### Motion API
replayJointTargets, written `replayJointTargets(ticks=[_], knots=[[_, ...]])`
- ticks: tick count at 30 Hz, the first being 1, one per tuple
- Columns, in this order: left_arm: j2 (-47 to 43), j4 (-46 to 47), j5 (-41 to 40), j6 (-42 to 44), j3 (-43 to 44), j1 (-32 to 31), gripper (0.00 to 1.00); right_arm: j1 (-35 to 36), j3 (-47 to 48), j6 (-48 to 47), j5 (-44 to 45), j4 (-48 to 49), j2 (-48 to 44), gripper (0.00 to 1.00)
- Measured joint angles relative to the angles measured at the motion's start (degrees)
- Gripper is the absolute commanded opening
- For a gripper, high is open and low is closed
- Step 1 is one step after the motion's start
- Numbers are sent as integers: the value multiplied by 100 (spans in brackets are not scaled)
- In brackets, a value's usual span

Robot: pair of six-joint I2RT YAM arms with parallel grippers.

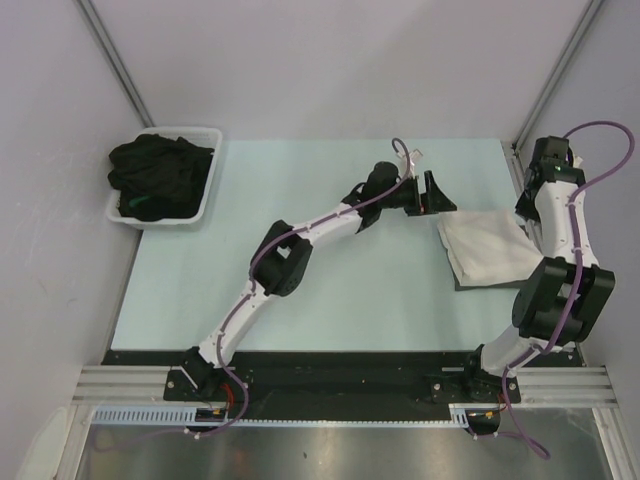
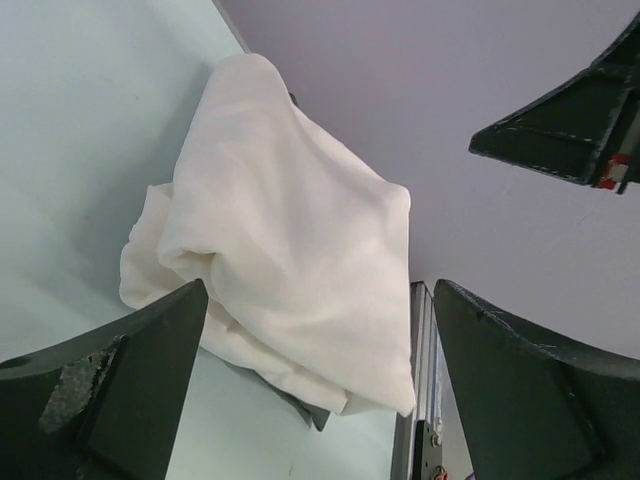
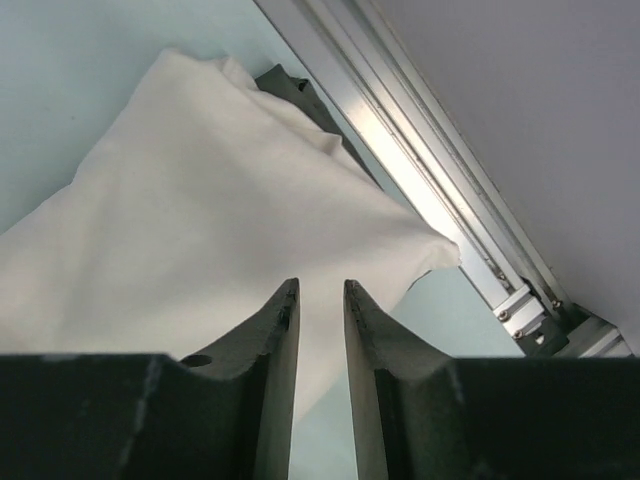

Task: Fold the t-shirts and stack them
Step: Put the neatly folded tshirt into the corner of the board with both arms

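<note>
A folded cream-white t-shirt (image 1: 487, 248) lies at the right side of the table on a dark grey t-shirt whose edge (image 1: 463, 285) peeks out beneath. Both show in the left wrist view, white (image 2: 290, 230) and grey (image 2: 312, 412), and in the right wrist view, white (image 3: 200, 220) and grey (image 3: 285, 85). My left gripper (image 1: 437, 192) is wide open and empty, just left of the stack (image 2: 320, 290). My right gripper (image 1: 526, 212) hovers over the stack's right edge, jaws parted by a narrow gap with nothing between them (image 3: 320, 285). Black t-shirts (image 1: 160, 170) fill a tub.
The white plastic tub (image 1: 207, 198) stands at the far left of the pale green table (image 1: 300, 290). An aluminium rail (image 3: 430, 190) runs along the table's right edge beside the stack. Grey walls close in the back and sides.
</note>
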Motion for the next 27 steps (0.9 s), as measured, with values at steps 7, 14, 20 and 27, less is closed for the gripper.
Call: replayJointTargets(ticks=[7,14,20,27], knots=[[-1110,-848,-98,756,-529,330,99,42,-55,129,-278,28,229,29],[-2210,-1589,-203,1486,-846,778,100,103,-446,225,-498,247,525,28],[-2658,-2065,-205,1871,-850,988,100,208,-892,323,-509,479,739,28],[-2804,-2492,-199,2140,-866,1067,99,269,-1394,407,-468,837,916,28]])
